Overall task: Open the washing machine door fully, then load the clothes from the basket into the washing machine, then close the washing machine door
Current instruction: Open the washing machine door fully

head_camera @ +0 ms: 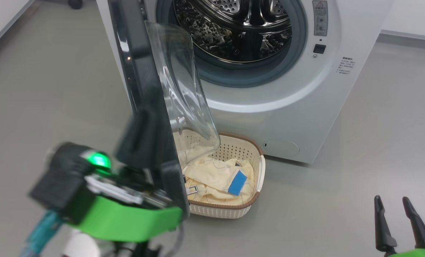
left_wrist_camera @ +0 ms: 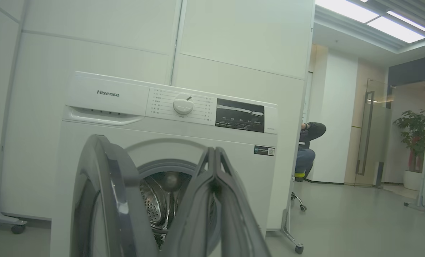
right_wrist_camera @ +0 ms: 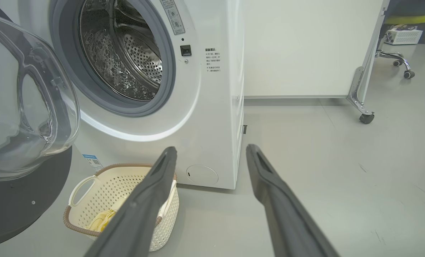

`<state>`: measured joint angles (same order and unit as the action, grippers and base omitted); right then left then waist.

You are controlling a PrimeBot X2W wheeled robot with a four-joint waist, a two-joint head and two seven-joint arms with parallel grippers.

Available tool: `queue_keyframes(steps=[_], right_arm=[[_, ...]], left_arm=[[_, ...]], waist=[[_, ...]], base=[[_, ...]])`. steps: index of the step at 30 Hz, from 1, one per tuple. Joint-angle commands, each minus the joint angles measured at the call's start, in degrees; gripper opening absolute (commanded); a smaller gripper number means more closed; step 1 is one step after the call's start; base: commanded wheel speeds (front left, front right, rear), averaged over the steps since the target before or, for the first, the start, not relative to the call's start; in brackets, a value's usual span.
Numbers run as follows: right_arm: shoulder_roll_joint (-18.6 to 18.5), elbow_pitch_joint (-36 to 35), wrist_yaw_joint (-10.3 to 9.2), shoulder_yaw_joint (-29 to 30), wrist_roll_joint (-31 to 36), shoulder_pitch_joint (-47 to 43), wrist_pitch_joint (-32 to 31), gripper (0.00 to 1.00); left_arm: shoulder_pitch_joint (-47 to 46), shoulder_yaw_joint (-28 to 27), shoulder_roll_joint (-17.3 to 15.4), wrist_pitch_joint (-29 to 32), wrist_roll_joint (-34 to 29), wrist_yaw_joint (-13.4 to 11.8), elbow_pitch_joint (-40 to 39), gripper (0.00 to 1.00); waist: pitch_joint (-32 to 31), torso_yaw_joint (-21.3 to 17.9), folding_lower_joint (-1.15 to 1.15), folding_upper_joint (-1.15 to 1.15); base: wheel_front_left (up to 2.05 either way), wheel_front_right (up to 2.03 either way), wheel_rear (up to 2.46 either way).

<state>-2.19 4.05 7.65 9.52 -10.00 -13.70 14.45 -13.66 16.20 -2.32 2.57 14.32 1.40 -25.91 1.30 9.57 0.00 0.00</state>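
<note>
One washing machine point(head_camera: 269, 117) stands with its single door point(head_camera: 141, 71) swung open on its left. One basket point(head_camera: 234, 210) sits on the floor just before the machine, holding clothes point(head_camera: 212, 178); garment count indeterminate. Two tools: left tool point(left_wrist_camera: 214, 151) pressed together beside the door; right tool point(head_camera: 391, 199) spread, empty, before the machine's right side.

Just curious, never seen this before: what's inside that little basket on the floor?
Cream-yellow clothes with a blue patch lie in the basket. The open washing machine door covers its left part, so that side cannot be seen.
</note>
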Motion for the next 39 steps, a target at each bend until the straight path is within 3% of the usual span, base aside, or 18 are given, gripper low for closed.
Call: queue_keyframes(steps=[1,8,14,25,39], right_arm=[[-0.9,-1.6,-0.16,-1.0,0.1,1.5,0.5,1.00],[-0.9,-1.4,-0.16,-1.4,-0.2,1.6,0.5,1.00],[-0.9,-1.4,-0.16,-1.2,-0.3,1.6,0.5,1.00],[-0.8,-1.5,-0.16,-1.1,-0.5,2.2,0.5,1.00],[-1.0,-1.5,-0.16,-1.2,-0.5,2.8,0.5,1.00]], left_arm=[[-1.2,1.6,-0.6,1.2,2.5,-1.2,-1.5,0.00],[0.9,15.1,-0.6,2.5,11.9,-6.6,1.7,0.00],[2.5,19.8,-0.6,3.5,15.4,-8.8,5.0,0.00],[4.4,20.9,-2.4,3.2,12.9,-11.4,14.8,0.00],[4.5,18.0,-2.7,-0.6,12.5,-14.1,19.7,0.00]], waist=[[0.0,0.1,0.00,0.00],[0.2,0.2,0.00,0.00],[0.6,0.3,0.00,0.00],[1.6,1.3,0.00,0.00],[2.8,4.6,0.00,0.00]], base=[[0.00,0.00,0.00],[0.00,0.00,0.00],[0.00,0.00,0.00],[0.00,0.00,0.00],[0.00,0.00,0.00]])
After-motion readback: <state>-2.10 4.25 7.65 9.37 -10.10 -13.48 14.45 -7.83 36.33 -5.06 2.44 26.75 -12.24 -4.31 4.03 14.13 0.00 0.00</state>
